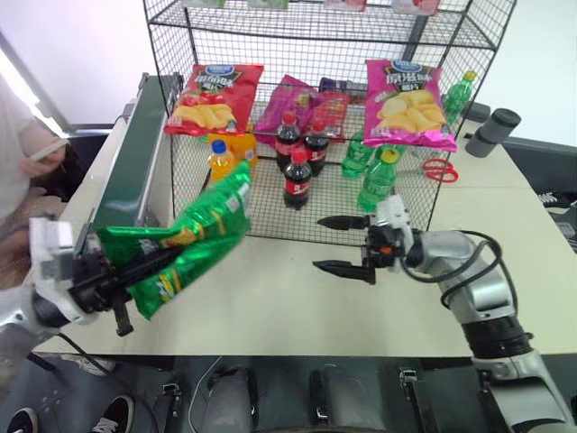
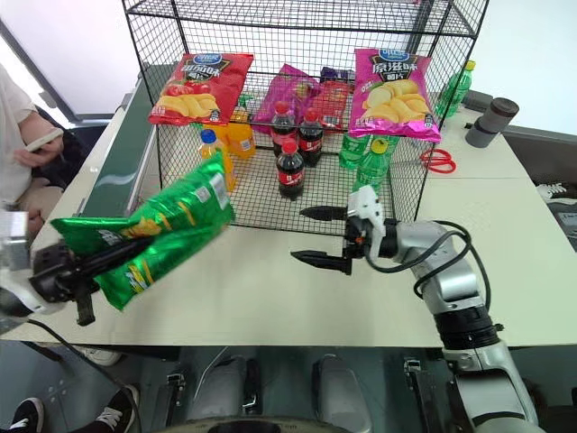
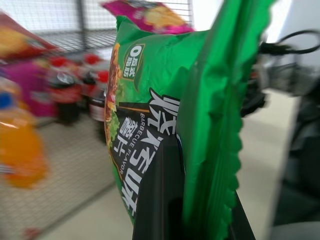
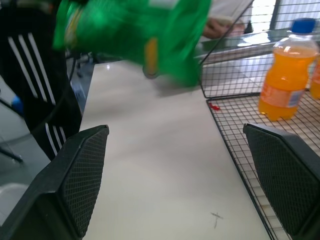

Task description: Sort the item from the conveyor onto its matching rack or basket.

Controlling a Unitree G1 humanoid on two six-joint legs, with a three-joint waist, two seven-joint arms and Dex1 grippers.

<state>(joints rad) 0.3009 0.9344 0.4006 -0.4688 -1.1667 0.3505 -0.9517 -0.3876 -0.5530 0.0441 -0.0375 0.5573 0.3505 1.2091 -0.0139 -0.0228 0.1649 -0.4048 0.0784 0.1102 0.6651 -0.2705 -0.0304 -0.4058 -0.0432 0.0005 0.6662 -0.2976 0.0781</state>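
The shiny, crinkled green crisp bag [image 1: 189, 239] hangs above the pale table [image 1: 270, 307], in front of the black wire-mesh rack [image 1: 315, 135], its serrated sealed edge clamped in the left gripper [image 1: 135, 266]. The rack's lower tier holds red [image 1: 213, 97] and pink [image 1: 408, 101] foil crisp bags, plus cola, orange and green plastic bottles. The right gripper [image 1: 343, 244] hovers beside it, fingers wide apart.

Both head eyes look forward and down over the pale rectangular table [image 1: 297, 307]; each wrist camera sits close, sharing the shiny green crisp bag [image 3: 200, 100].
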